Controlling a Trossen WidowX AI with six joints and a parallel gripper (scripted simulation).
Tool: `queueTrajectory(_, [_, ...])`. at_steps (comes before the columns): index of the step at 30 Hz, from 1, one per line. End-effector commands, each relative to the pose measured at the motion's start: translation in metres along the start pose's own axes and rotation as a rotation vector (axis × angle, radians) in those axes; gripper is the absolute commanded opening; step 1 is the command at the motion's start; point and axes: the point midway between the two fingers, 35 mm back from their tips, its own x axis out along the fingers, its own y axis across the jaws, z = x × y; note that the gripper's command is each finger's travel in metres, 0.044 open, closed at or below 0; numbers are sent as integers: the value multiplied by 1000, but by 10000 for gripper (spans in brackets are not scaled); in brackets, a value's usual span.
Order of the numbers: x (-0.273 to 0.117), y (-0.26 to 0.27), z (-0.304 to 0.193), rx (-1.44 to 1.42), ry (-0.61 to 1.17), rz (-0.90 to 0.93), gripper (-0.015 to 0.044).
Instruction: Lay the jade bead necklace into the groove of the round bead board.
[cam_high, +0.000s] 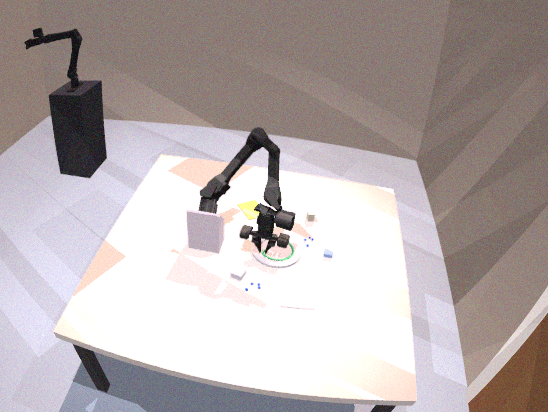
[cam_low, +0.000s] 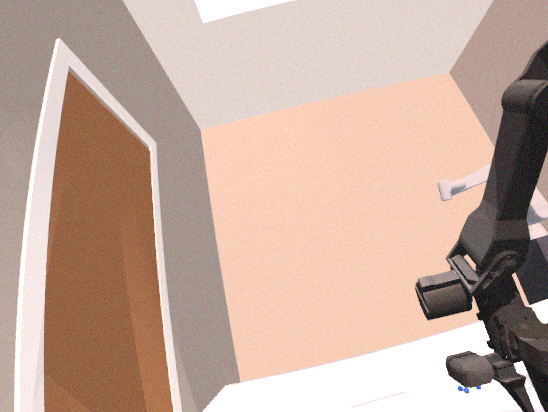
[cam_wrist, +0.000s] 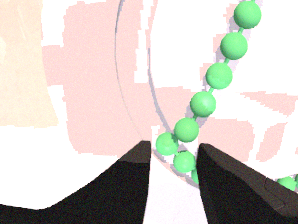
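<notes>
The jade bead necklace (cam_high: 278, 258) (cam_wrist: 220, 76) lies as a green ring on the round white bead board (cam_high: 296, 260) (cam_wrist: 166, 56) near the table's middle. In the wrist view its beads run from the top right down to the fingertips, nearing the board's rim only there. My gripper (cam_high: 264, 247) (cam_wrist: 173, 152) points down at the near-left part of the board. Its fingers stand a little apart, with two or three strung beads lying in the gap. The far side of the ring is hidden behind the wrist in the top view.
A white upright box (cam_high: 205, 231) stands left of the board and a yellow sheet (cam_high: 247, 207) behind it. Small cubes (cam_high: 311, 217) (cam_high: 328, 253) (cam_high: 238, 274), loose blue beads (cam_high: 252, 286) (cam_high: 308, 241) and a thin pink stick (cam_high: 297, 307) lie around. A dark pedestal (cam_high: 77, 127) stands off the table.
</notes>
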Motion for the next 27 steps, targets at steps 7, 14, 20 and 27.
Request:
queueTrajectory(7, [-1,0,0,0,0,0,341])
queueTrajectory(14, [-5,1,0,9,-2,6,440])
queueTrajectory(20, [-5,1,0,9,-2,6,440])
queueTrajectory(27, [-5,1,0,9,-2,6,440])
